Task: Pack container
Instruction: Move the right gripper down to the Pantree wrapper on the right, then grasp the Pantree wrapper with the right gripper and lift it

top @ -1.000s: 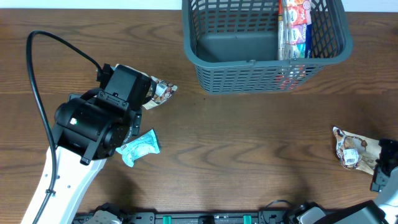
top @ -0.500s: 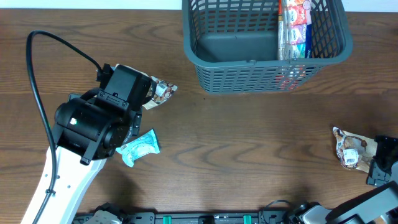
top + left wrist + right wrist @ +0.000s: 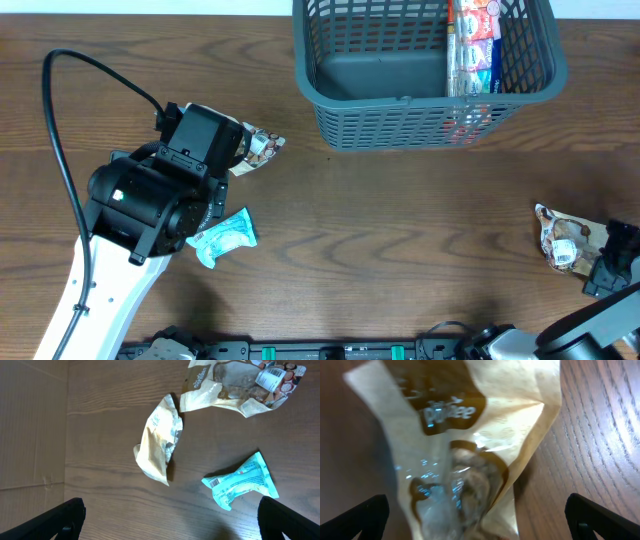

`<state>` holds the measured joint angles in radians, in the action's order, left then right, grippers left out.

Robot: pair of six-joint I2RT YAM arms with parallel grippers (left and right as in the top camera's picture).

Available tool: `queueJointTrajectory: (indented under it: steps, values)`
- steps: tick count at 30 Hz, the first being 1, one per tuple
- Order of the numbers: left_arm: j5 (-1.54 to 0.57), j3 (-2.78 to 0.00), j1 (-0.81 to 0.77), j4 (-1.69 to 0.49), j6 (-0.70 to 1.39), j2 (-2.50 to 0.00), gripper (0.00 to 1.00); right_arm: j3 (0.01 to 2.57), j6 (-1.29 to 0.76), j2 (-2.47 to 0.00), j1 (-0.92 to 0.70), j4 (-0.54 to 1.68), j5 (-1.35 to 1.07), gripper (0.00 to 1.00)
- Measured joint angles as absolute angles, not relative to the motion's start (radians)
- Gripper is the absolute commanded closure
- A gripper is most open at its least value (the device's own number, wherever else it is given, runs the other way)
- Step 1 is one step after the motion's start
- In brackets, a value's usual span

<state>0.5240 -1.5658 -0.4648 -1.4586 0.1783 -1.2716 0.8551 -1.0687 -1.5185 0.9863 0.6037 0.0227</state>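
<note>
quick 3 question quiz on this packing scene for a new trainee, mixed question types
1. True or false: the container is empty.
2. How many loose packets does the left wrist view show? A two, B three, C five.
3. Fill in: in the overhead view, the teal packet lies beside the ___ arm.

Key
1. False: snack packets line its right side.
2. B
3. left arm

Script logo (image 3: 447,412) on tan packet (image 3: 520,425) blurred, unreadable; barcode (image 3: 220,482) on teal packet (image 3: 245,479), digits illegible
</note>
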Motion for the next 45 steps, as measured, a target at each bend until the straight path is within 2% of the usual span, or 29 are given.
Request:
queueJointTrajectory:
  steps: [15, 24, 45]
  values:
    - [0.524, -1.566, -0.465, -1.459, 0.178, -1.272, 0.01, 0.937, -1.088, -1.716, 0.913, 0.611, 0.057, 0.01]
    - [0.524, -1.566, -0.465, -1.459, 0.178, -1.272, 0.01, 0.994, -1.088, -1.720, 0.859, 0.606, 0.070, 0.01]
    - [0.524, -1.566, -0.465, -1.459, 0.178, -1.272, 0.01, 0.995, -1.091, -1.728, 0.852, 0.641, 0.136, 0.01]
